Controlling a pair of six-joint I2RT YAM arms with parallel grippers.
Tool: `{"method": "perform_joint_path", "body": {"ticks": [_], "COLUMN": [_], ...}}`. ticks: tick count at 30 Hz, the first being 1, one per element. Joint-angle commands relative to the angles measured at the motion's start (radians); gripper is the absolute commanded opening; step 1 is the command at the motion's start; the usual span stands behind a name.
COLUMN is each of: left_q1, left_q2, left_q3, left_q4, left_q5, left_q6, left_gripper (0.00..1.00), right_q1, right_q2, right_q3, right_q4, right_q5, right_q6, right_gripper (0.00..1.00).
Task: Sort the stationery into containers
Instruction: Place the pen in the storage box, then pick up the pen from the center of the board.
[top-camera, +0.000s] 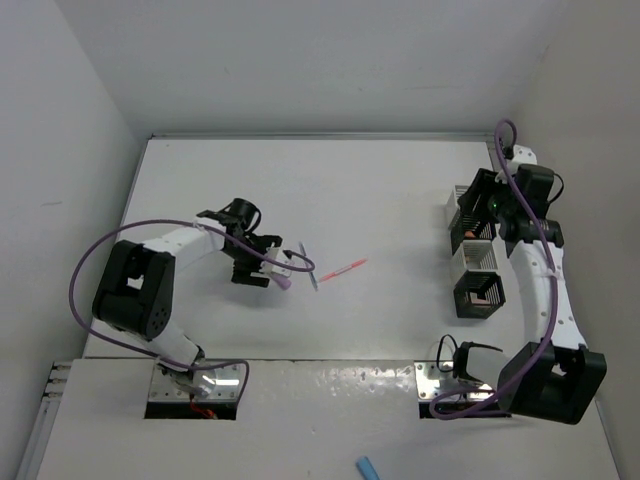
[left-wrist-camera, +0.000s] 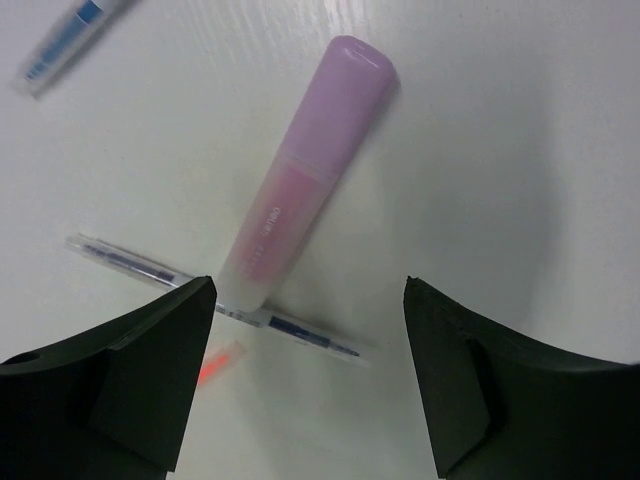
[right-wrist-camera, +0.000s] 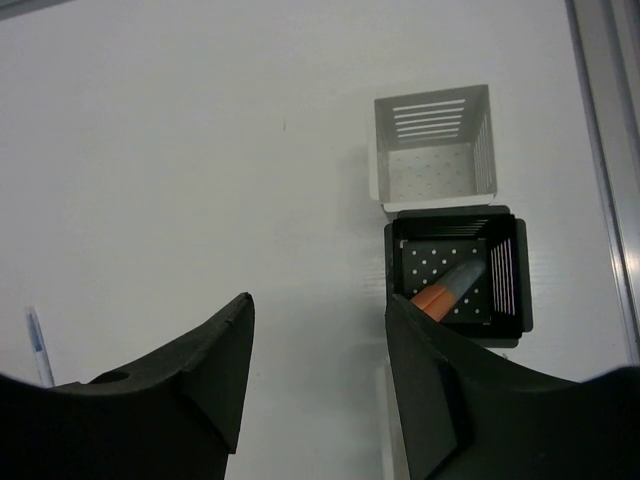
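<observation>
A pink-purple marker (left-wrist-camera: 305, 170) lies on the white table just beyond my open left gripper (left-wrist-camera: 310, 330), one end over a thin clear pen with blue ink (left-wrist-camera: 290, 327). An orange-red pen (left-wrist-camera: 220, 362) and a blue pen (left-wrist-camera: 65, 40) lie nearby. From above, the left gripper (top-camera: 268, 268) is beside the marker (top-camera: 283, 280), with the pink-red pen (top-camera: 343, 269) to its right. My right gripper (right-wrist-camera: 318, 330) is open and empty above the container row (top-camera: 478, 255). Below it are a white container (right-wrist-camera: 432, 115) and a black container (right-wrist-camera: 450, 216) holding an orange item (right-wrist-camera: 440, 295).
A black container (top-camera: 478, 312) at the near end of the row holds a pinkish item. A blue item (top-camera: 367, 467) lies on the near ledge. The table's right edge rail (right-wrist-camera: 600, 150) runs next to the containers. A pen (right-wrist-camera: 37, 345) shows at the right wrist view's left edge.
</observation>
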Motion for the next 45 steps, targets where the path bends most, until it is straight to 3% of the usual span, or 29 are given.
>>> {"method": "perform_joint_path", "body": {"ticks": [1,8,13,22,29,33,38,41,42,45], "left_q1": [0.012,0.011,0.000,-0.073,-0.120,-0.124,-0.124,-0.132,-0.144,-0.191], "left_q2": [0.045,0.199,0.219,0.162,0.082,0.032,-0.045,-0.089,-0.111,-0.152], "left_q3": [0.070,0.180,0.165,0.055,0.042,0.097,0.142,0.176,0.179,0.190], "left_q4": [-0.042,-0.114,-0.102,-0.073,-0.074,-0.107,-0.071,0.008,0.091,0.241], "left_q5": [0.091,0.137,0.137,0.125,0.146,0.206,0.298,0.364,0.364,0.332], "left_q6": [0.140,0.169,0.177,0.168,0.079,0.019,-0.166,-0.417,-0.606,-0.892], "left_gripper": [0.82,0.75,0.60,0.35,0.15,0.06,0.00,0.00,0.00,0.00], "right_q1": [0.014,0.018,0.059,0.276,0.317,0.317,0.346,0.360,0.365,0.386], "right_q2": [-0.024,-0.035,-0.029,-0.020,0.011,0.037,0.061,0.078,0.089,0.112], "right_q3": [0.041,0.050,0.098,0.174,0.214,0.254,0.280,0.300,0.309,0.329], "right_q4": [-0.021,-0.035,-0.084,-0.131,-0.156,-0.176,-0.167,-0.162,-0.156,-0.139], "right_q5": [-0.029,-0.058,-0.077,0.176,0.183,0.060,-0.024,-0.046,-0.046,-0.080], "right_q6": [-0.020,-0.023,-0.022,-0.095,-0.039,0.015,0.023,0.058,0.094,0.161], "right_gripper": [0.55,0.54,0.57,0.66,0.74,0.74,0.74,0.74,0.74,0.75]}}
